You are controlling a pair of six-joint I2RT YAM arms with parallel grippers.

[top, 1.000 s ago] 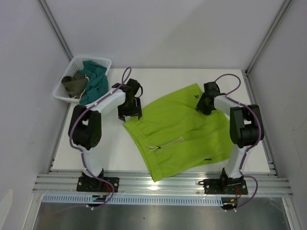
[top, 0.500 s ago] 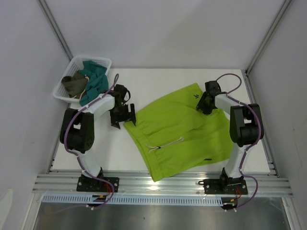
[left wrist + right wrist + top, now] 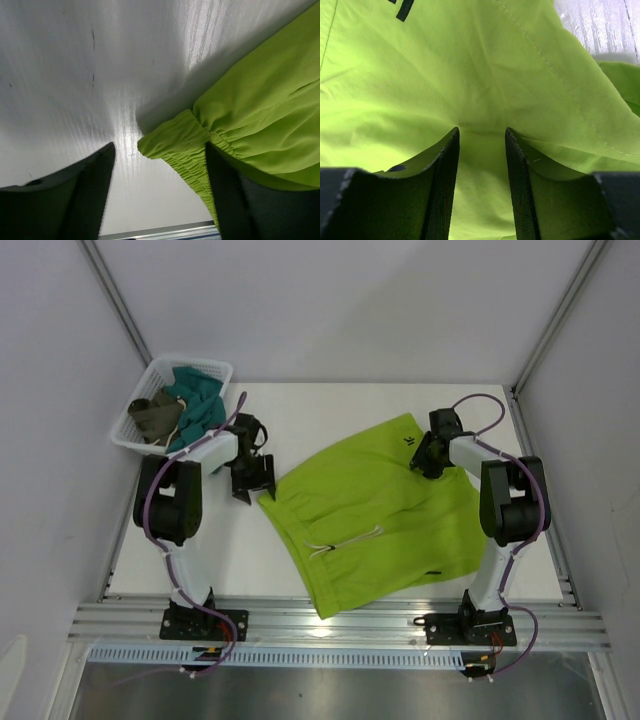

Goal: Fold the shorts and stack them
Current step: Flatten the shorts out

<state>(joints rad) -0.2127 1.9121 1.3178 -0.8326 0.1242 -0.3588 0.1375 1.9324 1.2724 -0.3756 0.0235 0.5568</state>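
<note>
One pair lime shorts (image 3: 375, 515) spread on bench (image 3: 330, 405). Left fingers (image 3: 90, 185) apart, waistband corner (image 3: 170, 140) between them. Right fingers (image 3: 442, 170) part open over far-right leg fabric.

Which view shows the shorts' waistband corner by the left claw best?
Left wrist: the shorts' gathered waistband corner sits close-up at the open left claw. Top external shows it tiny beside that claw; right wrist shows only smooth fabric.

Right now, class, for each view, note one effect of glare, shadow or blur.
Top external: even light, sharp, a glint on the front rail. Left wrist: glare streaks the table beside the shorts, deep shadow under their edge, the left gripper dark and soft. Right wrist: the right gripper in silhouette, the table corner washed out.
</note>
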